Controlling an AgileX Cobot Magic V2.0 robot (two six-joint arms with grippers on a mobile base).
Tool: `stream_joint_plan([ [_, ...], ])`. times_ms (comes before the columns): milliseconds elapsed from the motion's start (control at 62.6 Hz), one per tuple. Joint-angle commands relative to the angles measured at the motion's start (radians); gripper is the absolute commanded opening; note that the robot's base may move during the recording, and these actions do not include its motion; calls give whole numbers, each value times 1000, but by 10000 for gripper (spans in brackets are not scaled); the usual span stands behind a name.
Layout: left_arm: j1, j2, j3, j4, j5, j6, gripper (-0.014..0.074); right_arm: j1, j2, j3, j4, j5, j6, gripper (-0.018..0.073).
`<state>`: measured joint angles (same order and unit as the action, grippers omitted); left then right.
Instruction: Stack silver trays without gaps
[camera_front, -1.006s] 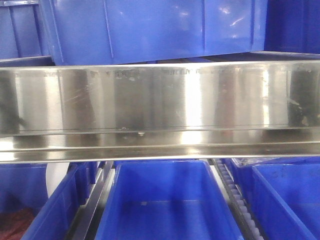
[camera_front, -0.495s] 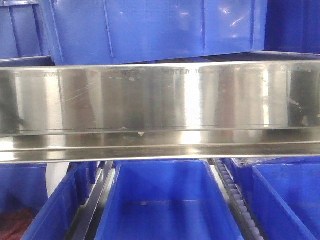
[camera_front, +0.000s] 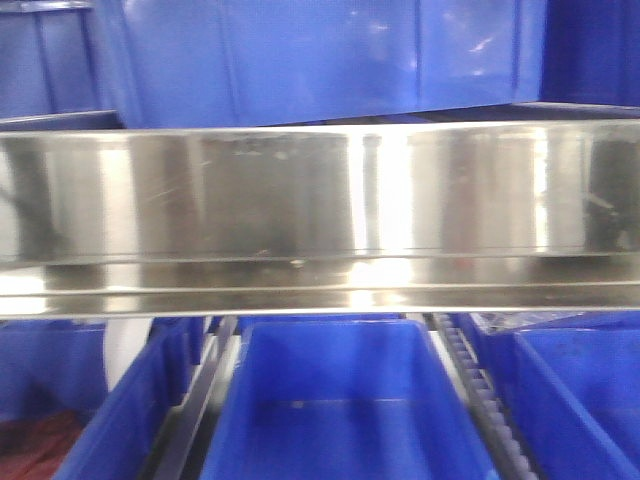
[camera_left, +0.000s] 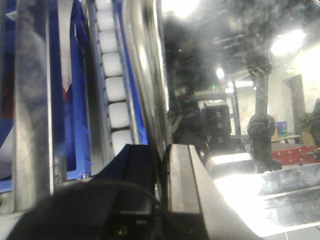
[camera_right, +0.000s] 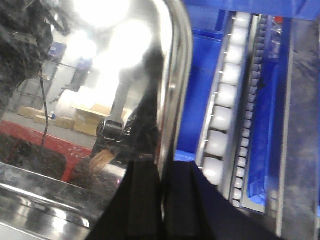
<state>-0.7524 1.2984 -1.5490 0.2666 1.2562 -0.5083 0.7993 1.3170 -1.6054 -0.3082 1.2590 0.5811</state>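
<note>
Tray is held at both ends: left gripper (camera_left: 161, 167) jaws clamped on the thin rim of the silver tray (camera_left: 149, 75), right gripper (camera_right: 162, 192) jaws clamped on the rim (camera_right: 176, 75) too, likely the opposite end. Its long axis would then run left-right between the arms, with neither arm nearer. No second tray to stack onto shows; front view has blue bins under the wide steel tray (camera_front: 320, 200), middle bin (camera_front: 345, 425) looks empty, left bin (camera_front: 130, 410) holds something reddish (camera_front: 35, 440), too blurred to name.
</note>
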Motion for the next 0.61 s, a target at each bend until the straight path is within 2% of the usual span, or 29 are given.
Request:
stream_joint_plan([
  [0, -13, -27, -31, 25, -2, 16, -48, 3, -33, -32, -49, 27, -10, 22],
  [591, -13, -27, -31, 25, -2, 16, -48, 3, -32, -32, -49, 27, -10, 22],
])
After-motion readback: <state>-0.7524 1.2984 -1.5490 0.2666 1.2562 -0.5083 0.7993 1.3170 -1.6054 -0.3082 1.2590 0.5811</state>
